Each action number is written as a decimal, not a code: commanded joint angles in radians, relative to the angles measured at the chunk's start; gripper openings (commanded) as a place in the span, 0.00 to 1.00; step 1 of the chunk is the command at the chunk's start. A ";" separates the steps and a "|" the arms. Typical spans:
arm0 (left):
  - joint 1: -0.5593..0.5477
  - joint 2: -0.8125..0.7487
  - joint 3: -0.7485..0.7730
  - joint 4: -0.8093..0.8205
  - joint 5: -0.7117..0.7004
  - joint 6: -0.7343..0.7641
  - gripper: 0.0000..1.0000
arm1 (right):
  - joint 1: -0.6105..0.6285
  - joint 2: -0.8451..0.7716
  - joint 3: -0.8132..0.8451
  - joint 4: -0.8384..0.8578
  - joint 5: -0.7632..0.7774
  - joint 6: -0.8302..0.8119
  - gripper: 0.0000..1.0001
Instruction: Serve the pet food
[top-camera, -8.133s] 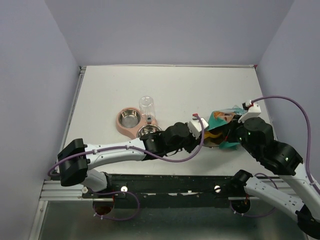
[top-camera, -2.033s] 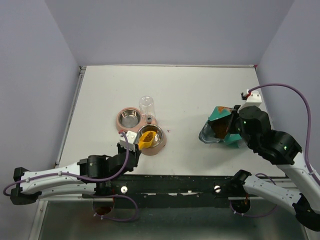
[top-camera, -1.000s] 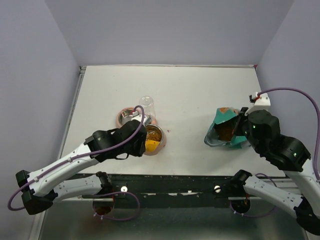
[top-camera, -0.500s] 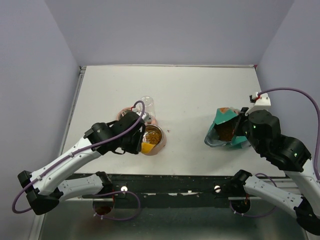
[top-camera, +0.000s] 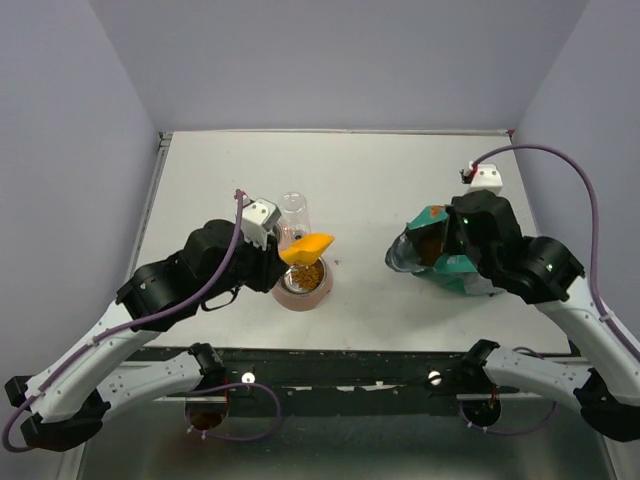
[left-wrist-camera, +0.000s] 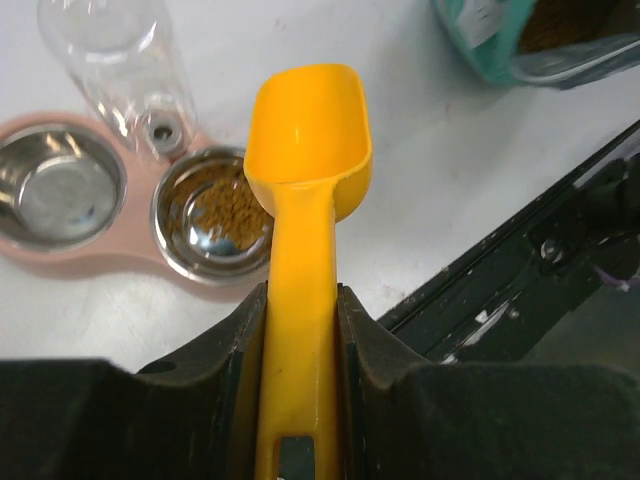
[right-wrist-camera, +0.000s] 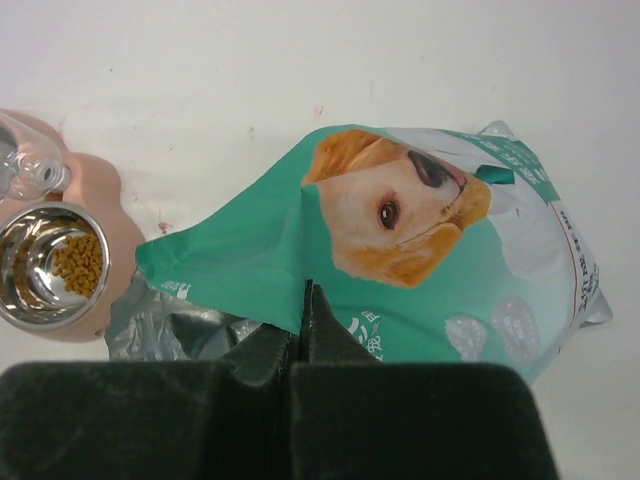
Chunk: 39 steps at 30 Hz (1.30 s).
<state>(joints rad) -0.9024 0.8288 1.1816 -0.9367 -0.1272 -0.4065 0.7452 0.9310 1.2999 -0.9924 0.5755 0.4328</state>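
**White table between lilac walls: scoop above the feeder, bag pinched at its mouth**

White table (top-camera: 400, 180) is filling the floor between the lilac walls (top-camera: 330, 60). The left arm (top-camera: 170, 285) is reaching in from the near left corner in a long bend, with its elbow raised and its wrist turning toward the middle of the table. The left gripper (left-wrist-camera: 300, 330) is pinching the handle of a yellow scoop (left-wrist-camera: 305, 130), one finger pressing on each side of it. The cup of the scoop is hovering above the right bowl of a pink feeder (left-wrist-camera: 130, 262) and pointing toward the right edge.

The pet food (left-wrist-camera: 222, 205) is lying as a small heap in that right steel bowl, close to the near edge and left of the middle. A clear bottle (top-camera: 292, 212) is sitting at the far side of the feeder.

The right arm (top-camera: 535, 268) is folding over the right part of the table, its wrist looking down. The right gripper (right-wrist-camera: 305, 300) is pressed together on a fold of the teal bag (right-wrist-camera: 420, 280) beside its mouth. The bag is lying near the right edge with its mouth facing the feeder, and more pet food is showing inside it.
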 joint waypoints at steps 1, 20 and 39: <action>0.007 0.002 0.022 0.314 0.122 0.144 0.00 | 0.000 0.075 0.088 0.051 -0.058 -0.041 0.00; 0.003 0.272 0.265 0.201 0.503 0.354 0.00 | 0.000 0.126 0.168 0.061 -0.281 -0.227 0.00; -0.082 0.817 0.731 -0.025 0.360 0.313 0.00 | 0.000 0.166 0.180 0.135 -0.350 -0.166 0.00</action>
<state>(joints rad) -0.9535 1.5688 1.8164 -0.9241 0.2802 -0.0528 0.7383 1.1194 1.4239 -1.0214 0.2977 0.1841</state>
